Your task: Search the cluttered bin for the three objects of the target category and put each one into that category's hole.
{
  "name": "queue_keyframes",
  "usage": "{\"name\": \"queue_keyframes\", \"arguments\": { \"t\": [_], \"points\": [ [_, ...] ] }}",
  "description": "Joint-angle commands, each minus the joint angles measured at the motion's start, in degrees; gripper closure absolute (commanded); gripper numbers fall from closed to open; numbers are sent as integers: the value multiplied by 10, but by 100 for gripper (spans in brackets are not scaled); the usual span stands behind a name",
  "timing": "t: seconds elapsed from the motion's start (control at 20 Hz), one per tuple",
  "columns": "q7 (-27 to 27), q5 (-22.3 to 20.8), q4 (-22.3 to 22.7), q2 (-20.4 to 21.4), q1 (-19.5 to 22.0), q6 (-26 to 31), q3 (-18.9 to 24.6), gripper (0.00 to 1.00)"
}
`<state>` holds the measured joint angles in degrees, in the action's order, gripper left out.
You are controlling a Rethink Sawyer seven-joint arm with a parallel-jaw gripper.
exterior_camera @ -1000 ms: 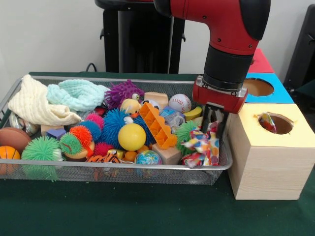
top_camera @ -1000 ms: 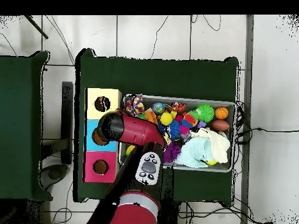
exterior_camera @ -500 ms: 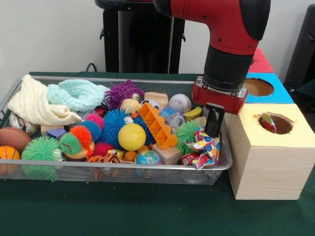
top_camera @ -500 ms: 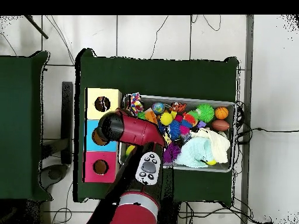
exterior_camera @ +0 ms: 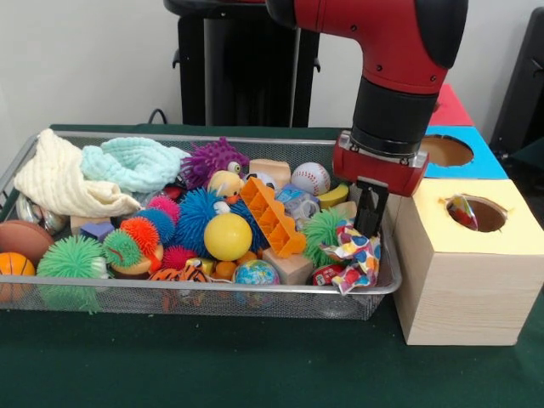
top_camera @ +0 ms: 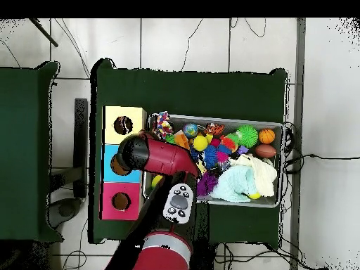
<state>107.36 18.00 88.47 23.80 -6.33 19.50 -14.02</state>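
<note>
Views: only the front camera shows the gripper [exterior_camera: 369, 223]; from overhead the red arm [top_camera: 156, 156] covers it, though all three box holes show there.
Gripper: dark fingers reach down to the cloth toy and are closed on it, pinching it.
Cloth toy [exterior_camera: 355, 252]: crumpled patchwork fabric at the right end of the wire basket [exterior_camera: 212, 293], draped over the rim, long axis running down and outward.
Yellow box [exterior_camera: 463, 263]: pale wood sides, round hole, just right of the basket.
</note>
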Motion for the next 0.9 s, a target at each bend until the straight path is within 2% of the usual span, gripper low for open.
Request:
{"name": "queue_keyframes", "arguments": {
  "t": [0.05, 0.15, 0.2, 0.45, 0.9],
  "points": [
    [56, -25, 9, 12, 12, 35, 27, 100],
    [46, -30, 9, 11, 19, 30, 33, 100],
    [43, -32, 10, 10, 22, 24, 36, 0],
    [36, -34, 15, 8, 34, 11, 53, 0],
    [67, -22, 22, -3, 22, -12, 49, 0]
  ]
}}
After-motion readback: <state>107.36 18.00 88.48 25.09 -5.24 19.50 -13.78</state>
